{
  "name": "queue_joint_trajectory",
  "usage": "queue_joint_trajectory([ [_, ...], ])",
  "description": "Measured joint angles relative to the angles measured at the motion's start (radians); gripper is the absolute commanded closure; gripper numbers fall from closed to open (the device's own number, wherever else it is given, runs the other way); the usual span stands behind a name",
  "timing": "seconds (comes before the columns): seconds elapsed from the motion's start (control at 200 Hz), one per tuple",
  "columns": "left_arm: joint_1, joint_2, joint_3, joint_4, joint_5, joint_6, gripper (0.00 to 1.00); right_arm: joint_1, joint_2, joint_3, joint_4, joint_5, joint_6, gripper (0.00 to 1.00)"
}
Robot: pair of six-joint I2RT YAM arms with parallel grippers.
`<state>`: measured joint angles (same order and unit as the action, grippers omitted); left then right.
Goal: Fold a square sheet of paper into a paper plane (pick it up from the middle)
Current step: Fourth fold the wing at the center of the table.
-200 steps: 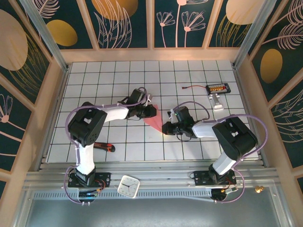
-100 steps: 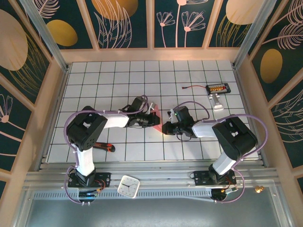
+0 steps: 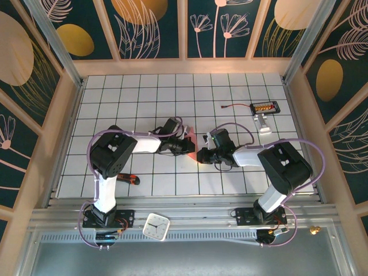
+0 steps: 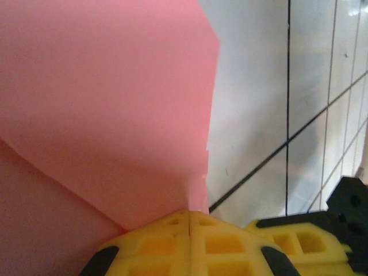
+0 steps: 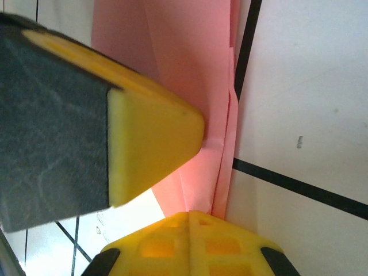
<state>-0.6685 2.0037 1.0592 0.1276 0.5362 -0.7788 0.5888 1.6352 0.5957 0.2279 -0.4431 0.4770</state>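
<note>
The pink paper (image 3: pixel 194 142) lies near the middle of the white gridded table (image 3: pixel 230 178), a small folded wedge held between the two arms. In the left wrist view the pink paper (image 4: pixel 103 103) spreads as a broad flat panel with one diagonal crease. Its lower corner runs down into the seam where the left gripper (image 4: pixel 190 221) has its yellow fingers pressed together, so that pincer is clamped on the sheet.

In the right wrist view the pink paper (image 5: pixel 190 75) shows several stacked layers along a straight folded edge beside a black grid line. That edge ends at the closed seam of the right gripper (image 5: pixel 190 221), which also pinches it. A yellow wedge-shaped finger (image 5: pixel 155 138) with a black pad reaches in from the left over the paper; I cannot tell whose it is.

From above, the left gripper (image 3: pixel 185 146) and right gripper (image 3: pixel 202 155) sit just beside each other. A red-handled tool (image 3: pixel 127 178) lies by the left arm. A white square clock (image 3: pixel 156 226) rests on the near rail, its face too small to read. At the far right are a black board (image 3: pixel 265 107) with a red lead (image 3: pixel 233 106) and a white part (image 3: pixel 263 123); any print is illegible.
</note>
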Motion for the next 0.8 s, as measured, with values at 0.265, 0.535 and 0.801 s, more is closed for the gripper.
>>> queue_joint_trajectory([
  [0.265,0.004,0.006,0.028,-0.046,-0.021,0.028,1.00,0.000,0.000,0.004,-0.011,0.003,-0.004,1.00],
  [0.535,0.078,0.007,0.027,-0.046,-0.022,0.045,1.00,0.000,0.000,0.005,-0.016,0.004,-0.008,1.00],
  [0.801,0.119,0.018,0.035,-0.046,0.000,0.052,1.00,0.002,0.000,0.008,-0.018,0.011,-0.008,1.00],
])
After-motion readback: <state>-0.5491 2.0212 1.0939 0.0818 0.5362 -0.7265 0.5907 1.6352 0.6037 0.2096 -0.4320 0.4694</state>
